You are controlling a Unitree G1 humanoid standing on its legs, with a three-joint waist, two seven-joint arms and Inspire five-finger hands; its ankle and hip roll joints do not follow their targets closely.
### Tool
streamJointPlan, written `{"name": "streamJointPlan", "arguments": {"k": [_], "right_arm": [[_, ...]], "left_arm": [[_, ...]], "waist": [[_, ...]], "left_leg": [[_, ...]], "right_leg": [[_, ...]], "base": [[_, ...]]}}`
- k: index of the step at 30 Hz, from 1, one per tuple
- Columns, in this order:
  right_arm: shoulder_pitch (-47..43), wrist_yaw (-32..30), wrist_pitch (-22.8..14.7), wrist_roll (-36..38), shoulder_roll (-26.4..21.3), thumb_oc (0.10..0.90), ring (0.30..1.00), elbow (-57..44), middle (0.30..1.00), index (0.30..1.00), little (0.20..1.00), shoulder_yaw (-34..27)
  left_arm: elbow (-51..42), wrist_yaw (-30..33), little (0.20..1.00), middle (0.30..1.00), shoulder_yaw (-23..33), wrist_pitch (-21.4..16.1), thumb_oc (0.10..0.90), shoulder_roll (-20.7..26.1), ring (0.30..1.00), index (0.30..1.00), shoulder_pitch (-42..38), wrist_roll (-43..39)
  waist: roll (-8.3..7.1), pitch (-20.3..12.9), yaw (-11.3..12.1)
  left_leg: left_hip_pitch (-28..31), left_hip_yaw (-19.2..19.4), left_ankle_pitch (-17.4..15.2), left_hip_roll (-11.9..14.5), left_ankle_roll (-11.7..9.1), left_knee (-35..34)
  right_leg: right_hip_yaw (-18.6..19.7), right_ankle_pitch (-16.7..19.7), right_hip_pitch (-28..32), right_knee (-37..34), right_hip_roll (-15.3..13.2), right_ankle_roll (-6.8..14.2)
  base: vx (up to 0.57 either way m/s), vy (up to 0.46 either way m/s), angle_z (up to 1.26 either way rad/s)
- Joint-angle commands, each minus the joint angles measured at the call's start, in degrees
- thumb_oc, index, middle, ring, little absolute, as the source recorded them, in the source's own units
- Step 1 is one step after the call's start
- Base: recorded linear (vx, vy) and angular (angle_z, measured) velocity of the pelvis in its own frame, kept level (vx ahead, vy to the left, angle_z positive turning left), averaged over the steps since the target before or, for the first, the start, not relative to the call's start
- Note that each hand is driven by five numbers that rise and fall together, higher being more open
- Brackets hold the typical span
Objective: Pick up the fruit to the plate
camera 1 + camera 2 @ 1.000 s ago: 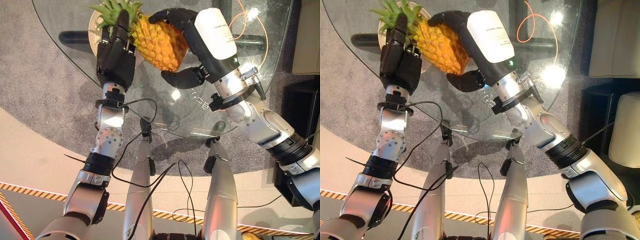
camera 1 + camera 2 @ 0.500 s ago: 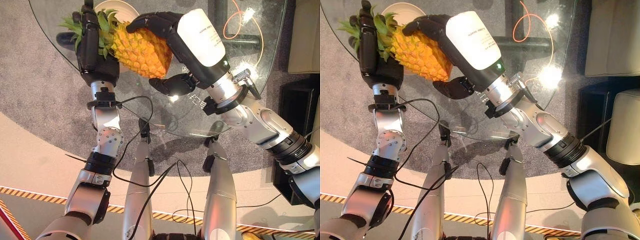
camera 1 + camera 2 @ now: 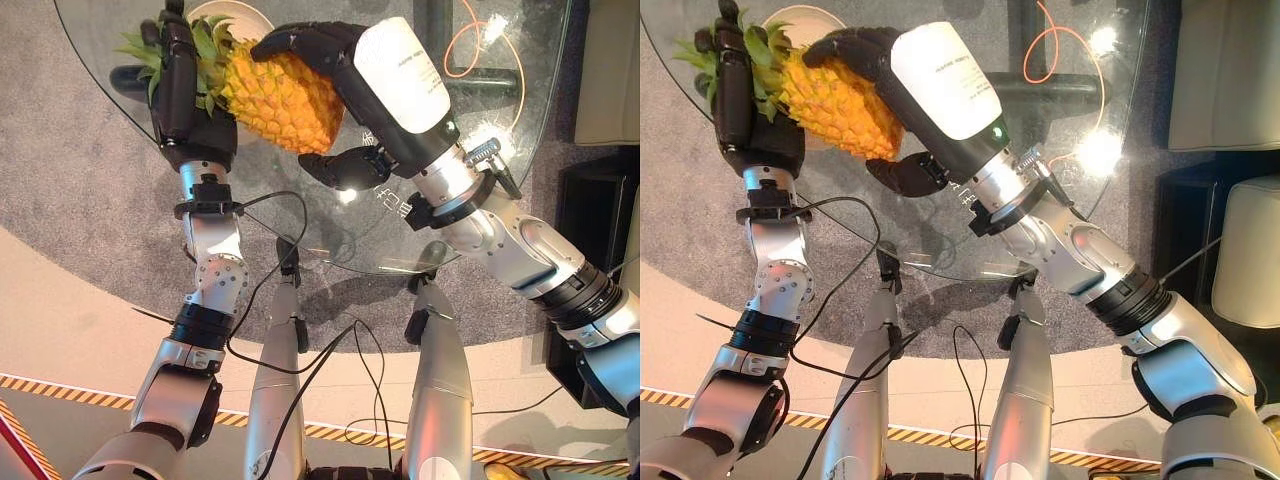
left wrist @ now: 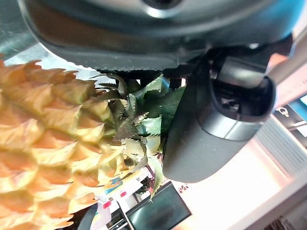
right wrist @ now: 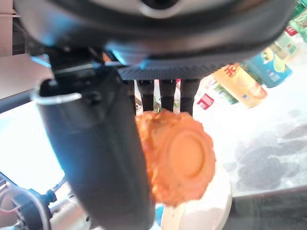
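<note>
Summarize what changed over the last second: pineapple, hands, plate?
Both hands lifted the pineapple higher above the glass table, and its leafy end now reaches over the plate; most of that travel came early, little in the last half second. The right hand stayed curled round the body; the left hand closed at the leafy crown. The plate and the orange cable stayed put.

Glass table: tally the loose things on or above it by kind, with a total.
Pineapple: 1, held between the left robot hand and right robot hand
Plate: 1, white, under the pineapple
Orange cable: 1
Total: 3
</note>
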Motion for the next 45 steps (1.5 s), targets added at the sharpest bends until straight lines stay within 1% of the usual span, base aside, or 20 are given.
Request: {"name": "streamJointPlan", "arguments": {"k": [1,10,11,14,19,20,21,22,23,24,25,26,27,28,32,36,39,41,42,45], "right_arm": [[-5.2,-3.7,-4.4,1.0,3.3,0.8,0.9,-6.1,0.9,0.9,0.9,-4.4],[-4.5,-3.7,-4.4,0.4,4.0,0.8,0.9,-5.7,0.9,0.9,0.9,-6.0],[-4.7,-3.7,-4.4,0.4,3.9,0.8,0.9,-5.7,0.9,0.9,0.9,-6.2],[-4.6,-3.7,-4.4,0.4,4.0,0.8,0.9,-5.7,0.9,0.9,0.9,-6.1],[-4.8,-4.3,-4.3,-0.1,4.3,0.8,0.9,-5.0,0.9,0.9,0.9,-6.3],[-5.1,-4.3,-4.2,0.0,4.2,0.8,0.9,-5.0,0.9,0.9,0.9,-6.4],[-4.9,-4.6,-4.2,-0.1,4.2,0.8,0.9,-4.9,0.9,0.9,0.9,-6.5],[-5.2,-4.8,-4.1,-0.1,4.2,0.8,0.9,-4.8,0.9,0.9,0.9,-6.6],[-5.0,-5.1,-3.8,-0.3,4.3,0.8,0.9,-4.7,0.9,0.9,0.9,-6.9],[-5.2,-5.1,-3.7,-0.3,4.2,0.8,0.9,-4.8,0.9,0.9,0.9,-6.9],[-5.0,-5.3,-3.7,-0.3,4.3,0.8,0.9,-4.7,0.9,0.9,0.9,-7.1],[-5.2,-5.4,-3.7,-0.4,4.2,0.8,0.9,-4.6,0.9,0.9,0.9,-7.2],[-4.9,-5.7,-3.7,-0.5,4.4,0.8,0.9,-4.4,0.9,0.9,0.9,-7.3],[-5.2,-5.9,-3.4,-0.6,4.4,0.8,0.9,-4.4,0.9,0.9,0.9,-7.4],[-5.1,-6.7,-2.9,-0.2,4.4,0.8,0.9,-4.0,0.9,0.9,0.9,-7.8],[-4.2,-8.1,-2.9,0.3,4.4,0.8,0.9,-3.4,0.9,0.9,0.9,-8.7],[-3.3,-9.6,-2.1,0.4,4.6,0.8,0.9,-2.8,0.9,0.9,0.9,-9.7],[-2.7,-12.0,-0.7,0.8,4.6,0.8,0.9,-1.6,0.9,0.9,0.9,-10.4],[-2.6,-13.0,-0.3,1.1,4.6,0.8,0.9,-1.2,0.9,0.9,0.9,-10.9],[-1.0,-16.9,0.8,3.0,4.5,0.8,0.9,1.4,0.9,0.9,0.9,-12.6]], "left_arm": [[-4.5,-0.4,0.2,0.3,0.6,-5.5,0.1,0.8,0.3,0.3,-8.8,8.8],[-3.5,5.4,0.2,0.3,2.4,-7.7,0.1,0.5,0.3,0.3,-9.0,12.6],[-3.4,6.2,0.2,0.3,2.5,-8.0,0.1,0.6,0.3,0.3,-9.3,12.9],[-3.2,7.5,0.2,0.3,2.7,-8.6,0.1,0.5,0.3,0.3,-9.2,13.8],[-2.4,12.2,0.2,0.3,3.4,-10.6,0.1,0.2,0.3,0.3,-9.6,17.1],[-2.5,13.0,0.2,0.3,3.5,-10.8,0.1,0.2,0.3,0.3,-9.9,17.6],[-2.4,14.3,0.2,0.3,3.6,-11.1,0.1,0.3,0.3,0.3,-9.8,18.4],[-2.5,15.1,0.2,0.3,3.7,-11.3,0.1,0.3,0.3,0.3,-10.0,19.1],[-2.3,16.8,0.2,0.3,4.0,-11.7,0.1,0.2,0.3,0.3,-9.8,20.3],[-2.4,17.0,0.2,0.3,4.0,-11.8,0.1,0.2,0.3,0.3,-10.1,20.5],[-2.2,18.0,0.2,0.3,4.2,-12.0,0.1,0.2,0.3,0.3,-9.8,21.3],[-2.2,18.5,0.2,0.3,4.3,-12.0,0.1,0.3,0.3,0.3,-10.1,21.7],[-2.1,19.6,0.2,0.3,4.5,-12.1,0.1,0.1,0.3,0.3,-9.9,22.6],[-2.2,20.5,0.2,0.3,4.6,-12.3,0.1,0.2,0.3,0.3,-10.2,23.4],[-1.9,23.4,0.2,0.3,4.9,-12.9,0.1,0.2,0.3,0.3,-10.3,25.8],[-1.3,26.7,0.2,0.3,5.4,-13.4,0.1,0.5,0.3,0.3,-10.5,29.3],[-0.9,30.0,0.2,0.3,5.8,-13.8,0.1,0.8,0.3,0.3,-10.6,33.5],[-0.3,33.0,0.2,0.3,6.0,-13.7,0.1,1.2,0.3,0.3,-11.0,38.2],[-0.2,33.7,0.2,0.3,6.2,-13.7,0.1,1.3,0.3,0.3,-11.3,39.5],[1.0,36.1,0.2,0.3,6.3,-13.7,0.1,2.1,0.3,0.3,-11.7,43.6]], "waist": [[-1.55,-1.3,0.8],[-1.61,-1.3,0.8],[-1.64,-1.3,0.7],[-1.68,-1.3,0.8],[-1.64,-1.3,0.8],[-1.64,-1.3,0.8],[-1.64,-1.3,0.8],[-1.63,-1.3,0.8],[-1.68,-1.3,0.9],[-1.68,-1.3,0.9],[-1.7,-1.3,0.9],[-1.7,-1.3,0.9],[-1.71,-1.3,0.9],[-1.71,-1.3,0.9],[-1.69,-1.3,0.8],[-1.79,-1.3,0.7],[-1.77,-1.3,0.6],[-1.73,-1.3,0.5],[-1.73,-1.3,0.4],[-1.87,-1.3,0.0]], "left_leg": [[-0.5,-0.5,-4.0,0.3,-2.4,3.4],[-0.3,-0.4,-4.0,0.3,-2.4,3.3],[-0.8,-0.5,-3.5,0.3,-2.3,3.3],[-0.5,-0.5,-3.9,0.4,-2.5,3.3],[-0.3,-0.4,-3.9,0.4,-2.5,3.1],[-0.8,-0.4,-3.4,0.3,-2.4,3.0],[-0.3,-0.4,-3.8,0.4,-2.5,3.0],[-0.8,-0.4,-3.3,0.3,-2.5,2.9],[-0.4,-0.4,-3.7,0.3,-2.6,3.0],[-1.0,-0.5,-3.2,0.3,-2.5,2.9],[-0.5,-0.5,-3.7,0.3,-2.6,2.9],[-1.0,-0.5,-3.3,0.2,-2.4,2.9],[-0.5,-0.5,-3.7,0.3,-2.5,2.9],[-1.0,-0.5,-3.3,0.3,-2.5,2.9],[-0.6,-0.4,-3.6,0.3,-2.6,2.7],[-0.6,-0.4,-3.5,0.4,-2.7,2.7],[-0.5,-0.3,-3.6,0.4,-2.7,2.8],[-0.3,-0.2,-3.6,0.4,-2.7,2.8],[-0.8,-0.2,-3.2,0.3,-2.6,2.8],[-0.2,-0.2,-3.8,0.5,-2.8,2.9]], "right_leg": [[-0.8,3.4,4.7,-8.0,0.5,3.4],[-0.9,3.2,4.7,-7.7,0.6,3.3],[-0.9,3.6,4.3,-7.8,0.5,3.2],[-0.9,3.2,4.6,-7.7,0.6,3.3],[-1.0,3.1,4.8,-7.8,0.6,3.3],[-1.1,3.6,4.4,-8.0,0.5,3.2],[-1.1,3.1,4.8,-7.8,0.5,3.3],[-1.1,3.6,4.4,-8.0,0.5,3.2],[-1.2,3.1,4.7,-7.8,0.5,3.3],[-1.2,3.6,4.3,-8.0,0.5,3.2],[-1.2,3.1,4.7,-7.8,0.5,3.3],[-1.2,3.5,4.2,-7.9,0.5,3.2],[-1.2,3.0,4.6,-7.7,0.6,3.3],[-1.2,3.5,4.1,-7.9,0.6,3.2],[-1.2,3.1,4.4,-7.8,0.7,3.2],[-1.1,3.1,4.5,-7.9,0.7,3.2],[-1.0,3.0,4.5,-7.7,0.8,3.2],[-0.9,2.9,4.6,-7.8,0.8,3.1],[-0.9,3.4,4.2,-8.0,0.7,3.0],[-0.6,3.0,4.6,-7.9,0.8,3.1]], "base": [[0.0,0.0,0.0],[0.0,0.0,0.0],[0.0,0.0,0.0],[0.0,0.0,0.0],[0.0,0.0,0.0],[0.0,0.0,0.0],[0.0,0.0,0.0],[0.0,0.0,0.0],[0.0,0.0,0.0],[0.0,0.0,0.0],[0.0,0.0,0.0],[0.0,0.0,0.0],[0.0,0.0,0.0],[0.0,0.0,0.0],[0.0,0.0,0.0],[0.0,0.0,0.0],[0.0,0.0,0.0],[-0.02,0.033,0.0],[-0.01,0.035,0.0],[0.0,0.044,0.0]]}}
